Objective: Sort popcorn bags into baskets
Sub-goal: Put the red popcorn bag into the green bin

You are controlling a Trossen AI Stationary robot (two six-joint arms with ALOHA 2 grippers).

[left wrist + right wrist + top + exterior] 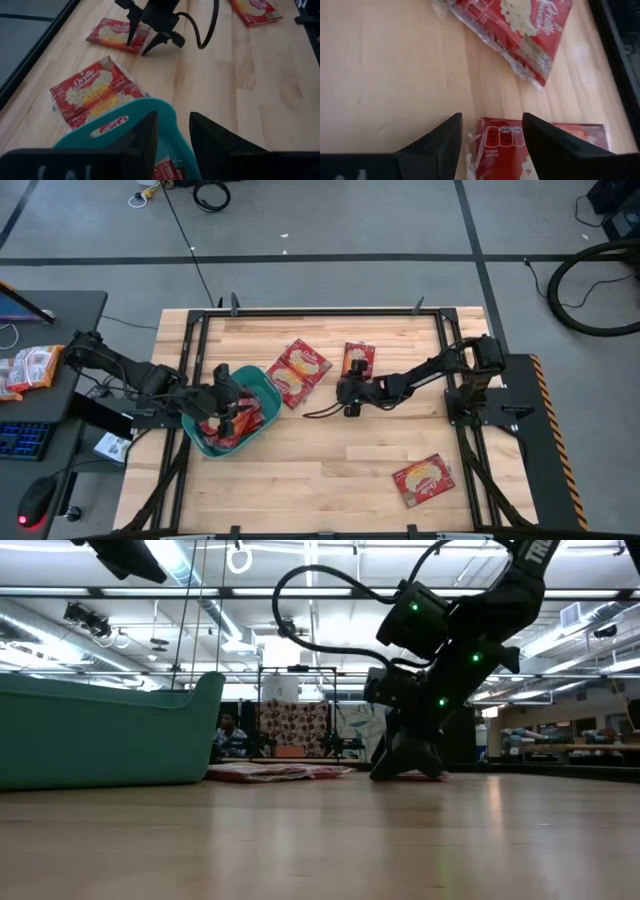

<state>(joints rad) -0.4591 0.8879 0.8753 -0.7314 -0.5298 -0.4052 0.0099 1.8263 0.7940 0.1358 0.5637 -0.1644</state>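
The teal basket (pixel 200 442) (pixel 100 730) stands at the table's left, with red popcorn bags (pixel 238 428) lying inside it. My left gripper (pixel 228 405) (pixel 172 117) hovers slightly open over the basket's rim (pixel 165 107) and holds nothing. My right gripper (pixel 348 392) (pixel 492 120) (pixel 405 770) is open and low at the table's middle. Its fingers straddle the near end of one flat red bag (pixel 358 360) (pixel 507 145). Another bag (pixel 298 372) (pixel 92 92) lies flat against the basket's right side. A further one (pixel 423 480) lies near the table's right near corner. My right gripper comes slanting down from the table's right at the bag's end (pixel 495 137), which lies flat on the table. One finger (pixel 445 140) stands beside the bag's edge and the other (pixel 550 142) over the bag. I cannot tell whether either touches it.
A dark cable (pixel 320 412) loops in the air beside my right gripper. Black frame rails (pixel 320 313) border the table. A desk at the left holds more packets (pixel 30 368), a keyboard and a mouse. Bare wood spans the table's near middle (pixel 330 470).
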